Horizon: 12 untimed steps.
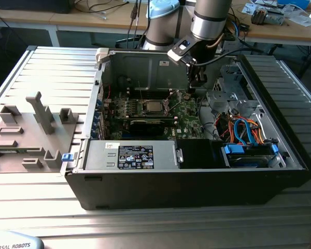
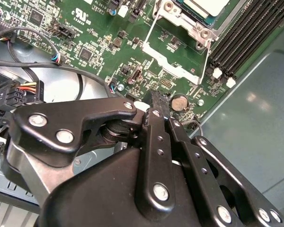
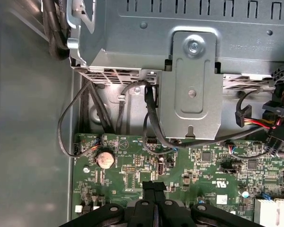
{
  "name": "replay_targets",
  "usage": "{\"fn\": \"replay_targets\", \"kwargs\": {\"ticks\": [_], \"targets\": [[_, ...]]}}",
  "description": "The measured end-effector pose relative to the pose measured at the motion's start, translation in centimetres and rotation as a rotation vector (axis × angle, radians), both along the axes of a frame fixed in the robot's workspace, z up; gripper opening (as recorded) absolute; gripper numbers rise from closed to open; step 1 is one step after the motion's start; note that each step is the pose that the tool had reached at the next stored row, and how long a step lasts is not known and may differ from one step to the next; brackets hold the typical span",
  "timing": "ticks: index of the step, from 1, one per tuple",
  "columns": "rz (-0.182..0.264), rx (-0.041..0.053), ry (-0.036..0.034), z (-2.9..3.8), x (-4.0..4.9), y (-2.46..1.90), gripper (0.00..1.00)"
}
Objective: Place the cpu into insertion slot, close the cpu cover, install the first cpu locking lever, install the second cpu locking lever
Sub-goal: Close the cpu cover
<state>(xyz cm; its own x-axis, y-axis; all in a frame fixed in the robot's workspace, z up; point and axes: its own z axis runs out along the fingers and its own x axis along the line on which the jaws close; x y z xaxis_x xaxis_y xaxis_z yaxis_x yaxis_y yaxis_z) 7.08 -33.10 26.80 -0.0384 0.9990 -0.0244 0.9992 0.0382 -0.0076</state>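
- The cpu (image 1: 154, 107), a small square with a silvery-grey top, lies flat in the insertion slot (image 1: 144, 111) on the green motherboard (image 1: 184, 116) of the open computer case (image 1: 197, 181), which stands on the ribbed metal worktop (image 1: 46, 67).
- In the second wrist view a corner of the cpu (image 2: 206, 5) shows inside the slot's silver rim (image 2: 180, 19).
- From that rim a thin silver frame plate with a window, flanked by wire arms, reaches out over the board. I take it for the cpu cover (image 2: 175, 66), swung open and off the chip.
- The arm (image 1: 210, 21) comes down from the far side of the case. The hand (image 1: 193, 89) hangs low over the board, on the exterior view's right of the slot and apart from it.
- I see its fingers pressed together with nothing between them in both wrist views (image 2: 156, 99) (image 3: 154, 187). The tips are near the coin cell (image 3: 104, 159).
- The slot is cut off at the edge of the second wrist view. I cannot tell the wire arms' seating.
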Motion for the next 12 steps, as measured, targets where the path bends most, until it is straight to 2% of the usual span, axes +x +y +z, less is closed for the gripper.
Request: {"fn": "replay_targets", "kwargs": {"ticks": [12], "targets": [[0.000, 0.0000, 0.0000, -0.36, 0.00, 0.00, 0.11]]}}
